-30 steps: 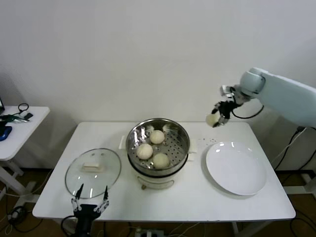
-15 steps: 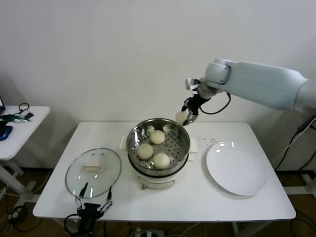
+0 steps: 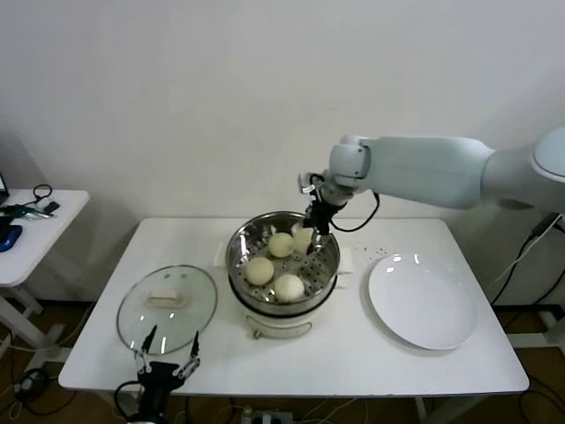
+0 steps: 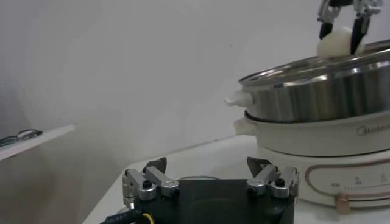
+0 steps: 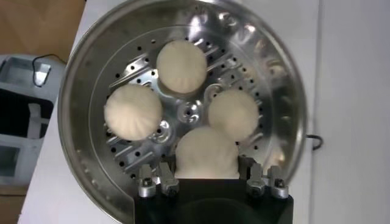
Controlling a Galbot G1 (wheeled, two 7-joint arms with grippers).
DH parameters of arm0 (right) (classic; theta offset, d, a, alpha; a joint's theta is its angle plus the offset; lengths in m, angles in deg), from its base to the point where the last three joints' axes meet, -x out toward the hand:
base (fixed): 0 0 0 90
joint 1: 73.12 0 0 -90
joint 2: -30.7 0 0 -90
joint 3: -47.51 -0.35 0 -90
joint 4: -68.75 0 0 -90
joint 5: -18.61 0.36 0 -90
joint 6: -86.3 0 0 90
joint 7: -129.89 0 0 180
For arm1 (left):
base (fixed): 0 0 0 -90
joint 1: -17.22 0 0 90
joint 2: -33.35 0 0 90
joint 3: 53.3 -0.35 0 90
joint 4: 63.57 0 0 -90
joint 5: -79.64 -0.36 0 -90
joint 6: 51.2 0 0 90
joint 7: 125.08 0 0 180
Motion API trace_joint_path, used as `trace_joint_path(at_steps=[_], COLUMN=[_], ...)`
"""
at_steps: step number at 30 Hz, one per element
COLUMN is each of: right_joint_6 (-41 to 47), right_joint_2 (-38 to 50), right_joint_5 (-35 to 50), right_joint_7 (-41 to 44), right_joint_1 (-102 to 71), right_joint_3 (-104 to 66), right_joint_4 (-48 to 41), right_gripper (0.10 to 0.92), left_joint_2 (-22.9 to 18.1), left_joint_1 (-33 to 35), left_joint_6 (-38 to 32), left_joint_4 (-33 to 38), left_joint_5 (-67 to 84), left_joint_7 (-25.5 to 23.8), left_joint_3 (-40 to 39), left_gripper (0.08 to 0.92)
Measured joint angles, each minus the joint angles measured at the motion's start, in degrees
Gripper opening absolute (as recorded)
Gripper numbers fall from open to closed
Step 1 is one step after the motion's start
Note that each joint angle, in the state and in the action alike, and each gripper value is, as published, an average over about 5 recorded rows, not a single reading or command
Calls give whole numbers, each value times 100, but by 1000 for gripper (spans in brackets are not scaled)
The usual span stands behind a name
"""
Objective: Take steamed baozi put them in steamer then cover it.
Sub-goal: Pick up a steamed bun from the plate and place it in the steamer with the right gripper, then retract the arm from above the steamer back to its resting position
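The left end effector (image 3: 165, 369) hangs at the table's (image 3: 97, 340) front edge, fingers spread, just before the cover (image 3: 167, 307) lying flat. At center, the steamer (image 3: 282, 265) holds three steamed baozi (image 3: 259, 270) on its perforated tray. Above its far rim, the right end effector (image 3: 308, 237) pinches a fourth baozi (image 5: 206, 153). A white plate (image 3: 422, 300) sits rightmost.

A big white table (image 3: 424, 367) holds a round white plate (image 3: 422, 300). A small side table (image 3: 40, 231) with cables stands far left.
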Motion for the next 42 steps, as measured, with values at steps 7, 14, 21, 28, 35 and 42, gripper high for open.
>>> trace_joint_path(at_steps=[7,14,21,28,35,42], right_joint_6=[23,39,64,66,6,-198], right_joint_2=[-71,-146,-180,-124,50,472], right_joint_5=[-40,-115,-176,-216,-267,-277], right_joint_7=[-40,-54,-95,-85,19,31], right_joint_1=[-170,-291,-356,-365,-236,-35], right_joint_3=[142,193,171,91,-71,-345], right_joint_4=[1,-39,-111,-99,-34,103], right_gripper=[653,662,769,822,823,823], left_joint_2=[33,49,16,10,28,38], left_joint_1=[-26,-65,-120,-131,-140,-168], left_joint_6=[7,21,63,72,77,108], left_joint_4=[-51,-71,-63,-66,-62,-47], left_joint_5=[50,73,50,42,51,32], left_joint_7=[4,6,7,8,14,18], left_joint_3=[34,30,-19,-19,11,4], left_gripper=[823,823,823,823,823,823])
